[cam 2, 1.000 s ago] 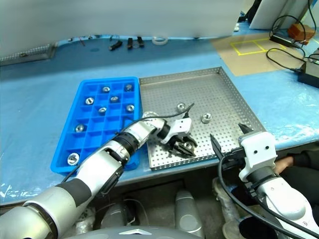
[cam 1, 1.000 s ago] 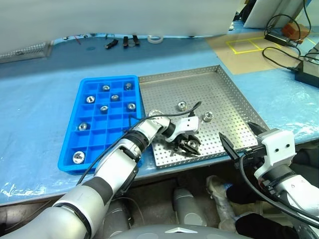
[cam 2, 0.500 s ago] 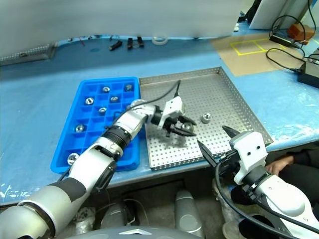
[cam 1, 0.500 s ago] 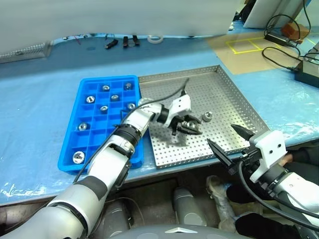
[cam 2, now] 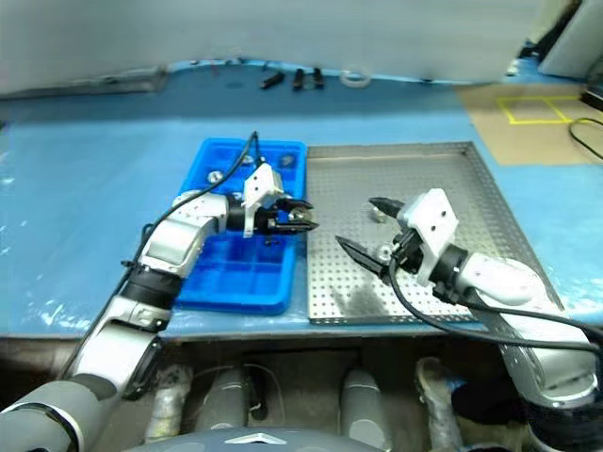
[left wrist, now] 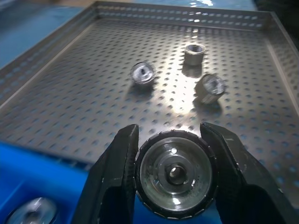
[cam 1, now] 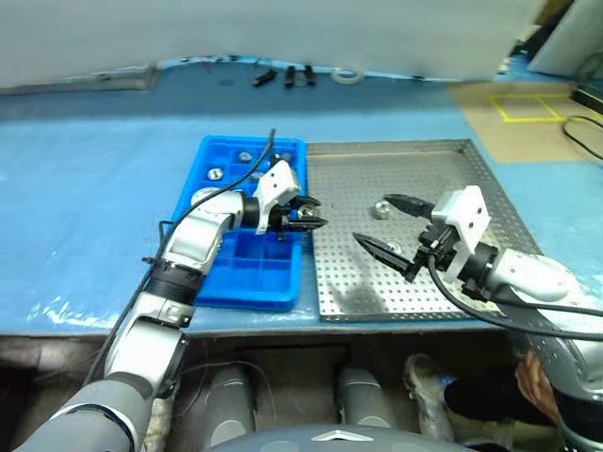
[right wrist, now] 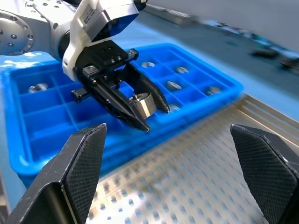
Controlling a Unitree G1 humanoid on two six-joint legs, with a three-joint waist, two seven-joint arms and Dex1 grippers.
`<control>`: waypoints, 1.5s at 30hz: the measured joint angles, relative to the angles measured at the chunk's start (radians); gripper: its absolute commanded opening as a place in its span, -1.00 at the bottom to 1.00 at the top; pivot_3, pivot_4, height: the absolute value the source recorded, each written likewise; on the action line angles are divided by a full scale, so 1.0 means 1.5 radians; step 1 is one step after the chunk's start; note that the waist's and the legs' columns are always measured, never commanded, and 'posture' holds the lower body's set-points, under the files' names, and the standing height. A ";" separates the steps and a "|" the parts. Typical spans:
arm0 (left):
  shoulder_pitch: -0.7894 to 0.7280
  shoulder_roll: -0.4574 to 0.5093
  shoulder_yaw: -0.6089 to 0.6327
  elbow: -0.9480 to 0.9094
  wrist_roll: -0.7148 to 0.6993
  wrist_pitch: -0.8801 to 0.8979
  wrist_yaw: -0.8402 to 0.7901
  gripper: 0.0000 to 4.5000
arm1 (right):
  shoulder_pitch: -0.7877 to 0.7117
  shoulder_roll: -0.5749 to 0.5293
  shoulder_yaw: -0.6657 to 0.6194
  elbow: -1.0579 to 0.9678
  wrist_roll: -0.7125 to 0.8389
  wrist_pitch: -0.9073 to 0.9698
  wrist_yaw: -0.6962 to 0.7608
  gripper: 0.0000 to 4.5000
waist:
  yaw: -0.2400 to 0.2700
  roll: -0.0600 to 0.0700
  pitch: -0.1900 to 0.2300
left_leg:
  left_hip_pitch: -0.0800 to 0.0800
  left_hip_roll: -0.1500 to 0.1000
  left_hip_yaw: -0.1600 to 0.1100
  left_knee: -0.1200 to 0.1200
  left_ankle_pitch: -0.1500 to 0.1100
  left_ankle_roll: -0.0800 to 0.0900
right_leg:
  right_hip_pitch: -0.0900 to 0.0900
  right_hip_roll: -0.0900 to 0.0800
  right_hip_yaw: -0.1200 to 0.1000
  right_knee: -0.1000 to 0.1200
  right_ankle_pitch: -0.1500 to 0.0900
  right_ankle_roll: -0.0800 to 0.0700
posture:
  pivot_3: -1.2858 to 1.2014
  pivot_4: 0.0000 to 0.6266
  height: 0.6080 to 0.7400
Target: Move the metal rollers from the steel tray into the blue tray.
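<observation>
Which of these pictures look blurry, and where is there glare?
Right wrist view: the steel tray is smeared and the far background is soft. Left wrist view: sharp, with glare on the tray floor beside the rollers.

The blue tray (cam 1: 247,273) and the steel tray (cam 1: 443,174) lie side by side on the bench (cam 1: 85,188), touching, with the blue tray on my left. Some metal rollers (cam 1: 215,173) sit in the far cells of the blue tray. Three more rollers (left wrist: 195,53) lie close together on the steel tray floor. My left gripper (cam 1: 311,215) is above the near-right edge of the blue tray, just by the steel tray, with one roller (left wrist: 175,173) between its fingers. My right gripper (cam 1: 384,226) is over the middle of the steel tray, pointing left at my left gripper. Small tools (cam 1: 283,75) lie far back on the bench, behind both trays.
</observation>
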 measured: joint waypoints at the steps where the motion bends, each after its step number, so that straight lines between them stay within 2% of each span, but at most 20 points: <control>1: 0.017 0.007 0.010 -0.026 -0.004 0.015 0.020 -0.24 | -0.022 0.002 0.016 0.018 -0.003 -0.007 0.015 1.00 | 0.013 0.000 0.000 | 0.000 0.000 0.000 0.000 0.000 0.000 | 0.000 0.000 0.000 0.000 0.000 0.000 | 0.08 -0.52 1.00; 4: 0.061 0.021 0.036 -0.094 -0.018 0.056 0.071 -0.24 | -0.068 0.010 0.054 0.066 -0.014 -0.028 0.056 1.00 | 0.045 0.000 0.000 | 0.000 0.000 0.000 0.000 0.000 -0.001 | 0.000 -0.001 -0.001 0.000 0.000 0.000 | 0.12 -0.52 1.00; 9: 0.121 0.034 0.052 -0.131 -0.020 0.083 0.145 -0.24 | -0.106 0.025 0.097 0.122 -0.033 -0.060 0.108 1.00 | 0.069 0.000 0.000 | -0.001 0.000 -0.001 0.000 0.001 -0.004 | 0.000 -0.001 -0.001 0.002 0.000 0.000 | 0.16 -0.52 1.00; 17: 0.163 0.031 0.051 -0.113 -0.015 0.083 0.230 -0.24 | -0.123 0.031 0.105 0.152 -0.059 -0.083 0.141 1.00 | 0.080 0.000 0.000 | 0.000 0.000 -0.003 -0.001 0.005 -0.009 | -0.005 0.001 -0.001 0.011 0.000 0.001 | 0.16 -0.52 1.00; 22: 0.174 0.042 0.049 -0.107 -0.018 0.070 0.238 -0.24 | -0.123 0.035 0.105 0.154 -0.067 -0.083 0.139 1.00 | 0.080 0.000 0.000 | 0.001 0.000 -0.003 -0.003 0.006 -0.011 | -0.006 0.001 -0.001 0.011 0.000 0.001 | 0.14 -0.52 1.00; 30: 0.146 0.059 0.048 -0.063 -0.019 0.047 0.233 0.93 | -0.121 0.045 0.103 0.138 -0.068 -0.070 0.112 1.00 | 0.079 0.000 0.000 | 0.001 0.000 -0.003 -0.003 0.006 -0.011 | -0.006 0.001 0.000 0.011 0.000 0.001 | 0.09 -0.52 1.00; 31: 0.138 0.059 0.046 -0.053 -0.017 0.046 0.234 0.99 | -0.118 0.045 0.102 0.137 -0.068 -0.068 0.108 1.00 | 0.079 0.000 0.000 | 0.001 0.000 -0.003 -0.003 0.006 -0.011 | -0.006 0.001 0.000 0.011 0.000 0.001 | 0.09 -0.52 1.00; 39: 0.087 0.052 0.030 -0.035 -0.061 0.049 0.164 0.99 | -0.065 0.047 0.082 0.100 -0.074 -0.060 0.056 1.00 | 0.074 0.000 0.000 | 0.000 0.000 -0.003 -0.003 0.006 -0.011 | -0.007 0.001 0.000 0.010 0.000 0.001 | -0.01 -0.52 1.00; 45: 0.027 0.030 0.015 -0.019 -0.127 0.062 0.065 0.99 | 0.025 0.048 0.021 0.057 -0.088 -0.051 -0.010 1.00 | 0.055 0.000 0.000 | 0.000 0.000 -0.002 -0.004 0.006 -0.011 | -0.008 0.001 0.003 0.010 -0.001 0.001 | -0.13 -0.52 1.00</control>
